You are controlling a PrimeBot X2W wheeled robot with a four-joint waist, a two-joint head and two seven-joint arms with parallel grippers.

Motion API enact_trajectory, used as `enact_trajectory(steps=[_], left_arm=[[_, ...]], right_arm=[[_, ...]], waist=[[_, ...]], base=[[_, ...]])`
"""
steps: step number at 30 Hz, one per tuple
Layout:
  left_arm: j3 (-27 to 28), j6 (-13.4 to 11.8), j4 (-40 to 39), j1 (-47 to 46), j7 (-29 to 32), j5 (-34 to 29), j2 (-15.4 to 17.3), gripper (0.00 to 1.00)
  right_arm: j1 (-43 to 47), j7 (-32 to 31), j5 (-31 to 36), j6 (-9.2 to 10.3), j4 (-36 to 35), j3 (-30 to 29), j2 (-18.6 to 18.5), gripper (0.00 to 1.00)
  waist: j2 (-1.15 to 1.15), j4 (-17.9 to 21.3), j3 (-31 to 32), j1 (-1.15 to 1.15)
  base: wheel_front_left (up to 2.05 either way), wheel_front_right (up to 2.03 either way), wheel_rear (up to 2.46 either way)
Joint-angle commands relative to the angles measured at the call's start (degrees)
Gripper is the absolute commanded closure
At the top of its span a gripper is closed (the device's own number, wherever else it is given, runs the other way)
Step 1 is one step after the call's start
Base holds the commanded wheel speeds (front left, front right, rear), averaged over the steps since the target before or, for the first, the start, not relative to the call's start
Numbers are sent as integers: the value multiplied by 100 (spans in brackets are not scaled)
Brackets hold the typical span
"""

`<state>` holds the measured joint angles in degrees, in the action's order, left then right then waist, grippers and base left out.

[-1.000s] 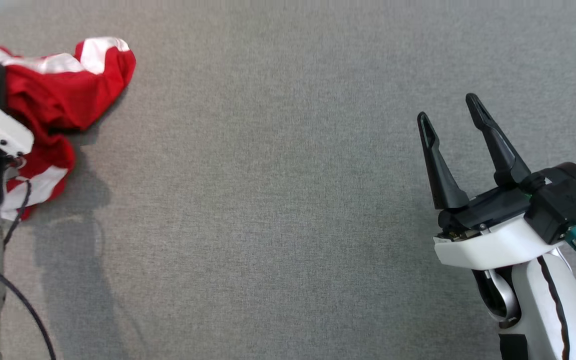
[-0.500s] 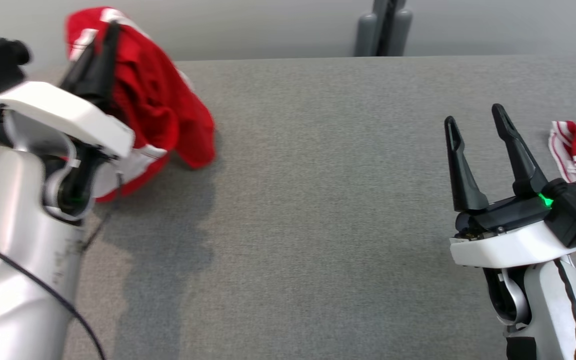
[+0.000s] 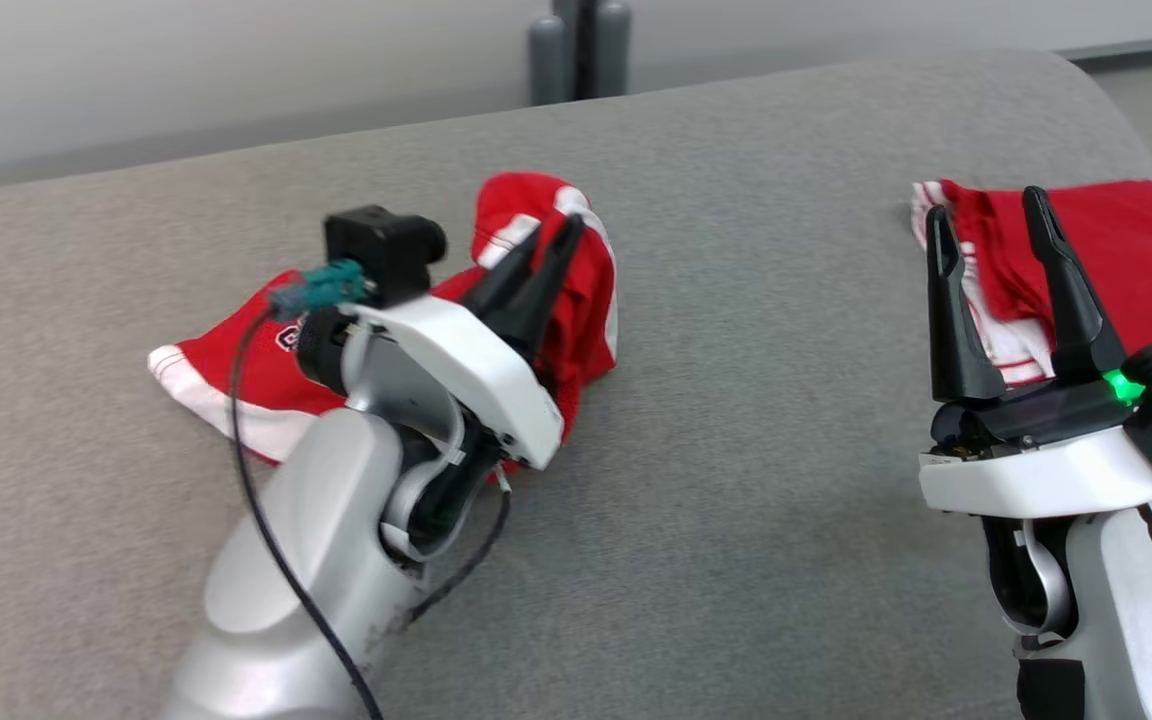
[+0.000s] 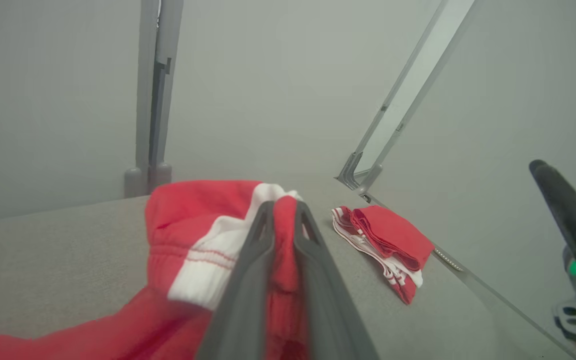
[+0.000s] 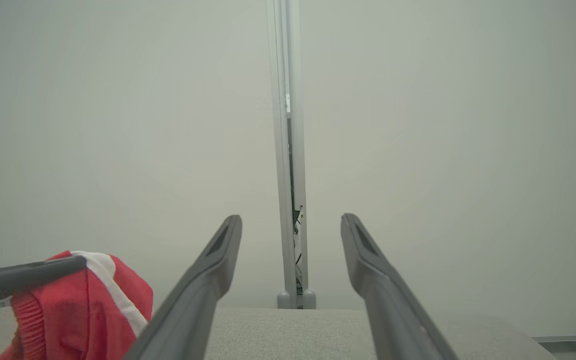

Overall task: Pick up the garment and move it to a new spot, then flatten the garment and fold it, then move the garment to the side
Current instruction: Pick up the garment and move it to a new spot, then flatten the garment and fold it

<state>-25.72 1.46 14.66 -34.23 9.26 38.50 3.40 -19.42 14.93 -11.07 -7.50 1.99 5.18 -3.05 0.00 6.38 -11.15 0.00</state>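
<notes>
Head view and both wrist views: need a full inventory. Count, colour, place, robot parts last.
garment: one, red with white trim, left of centre on the table top, partly lying flat with one fold raised.
folded garment: one, red with white stripes, far right of the table top.
table top: one, grey fabric, under everything.
post: one, grey, upright behind the far edge.
left tool: one, dark fingers on a white and silver arm, shut on the raised fold of the garment.
right tool: one, dark fingers, open and holding nothing, on the near side of the folded garment.
</notes>
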Motion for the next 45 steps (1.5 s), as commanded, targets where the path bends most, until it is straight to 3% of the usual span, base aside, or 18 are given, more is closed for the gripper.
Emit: enact_trajectory(steps=[1,3,4,5,6,10,16,24,27,33,36,45], left_arm=[[-92,-34,78,16,-82,-71,23,100],[-328,-44,278,53,-165,-96,-3,100],[-443,-41,371,63,-194,-92,-10,89],[-574,-27,470,55,-225,-140,-18,52],[-704,1,563,45,-252,-174,-30,0],[-959,87,811,54,-382,-54,-23,0],[-809,-48,983,-138,-764,92,-8,0],[-129,-250,1050,22,-1741,-24,724,0],[226,-195,941,296,-2152,84,1034,0],[823,-40,664,1084,-2427,206,1228,0],[1279,10,258,1541,-2445,12,1132,0],[2361,366,-332,2585,-2434,-600,350,0]], right_arm=[[-35,36,-51,2,-26,-14,0,0],[-50,34,-80,2,-35,-15,1,0],[-51,33,-106,2,-45,-19,3,0],[-42,33,-136,2,-54,-17,5,0],[-25,33,-156,2,-62,-23,6,0],[35,33,-182,2,-73,-71,6,0],[105,34,-145,2,-47,-105,1,0],[301,34,-141,2,64,26,0,0],[396,34,-83,2,127,110,0,0],[708,33,-46,2,147,220,-44,0],[948,34,-86,2,126,179,-54,0],[1384,33,-137,2,144,253,-72,0]], waist=[[0,314,-115,0],[0,461,-149,0],[0,511,-162,0],[0,546,-170,0],[0,568,-172,0],[0,558,-151,0],[0,268,6,0],[0,-253,210,0],[0,-427,269,0],[0,-727,369,0],[0,-910,407,0],[0,-1250,483,0]], base=[[0,0,0],[0,0,0],[0,0,0],[0,0,0],[0,0,0],[0,0,0],[0,0,0],[0,0,0],[0,0,0],[0,0,0],[0,0,0],[0,0,0]])
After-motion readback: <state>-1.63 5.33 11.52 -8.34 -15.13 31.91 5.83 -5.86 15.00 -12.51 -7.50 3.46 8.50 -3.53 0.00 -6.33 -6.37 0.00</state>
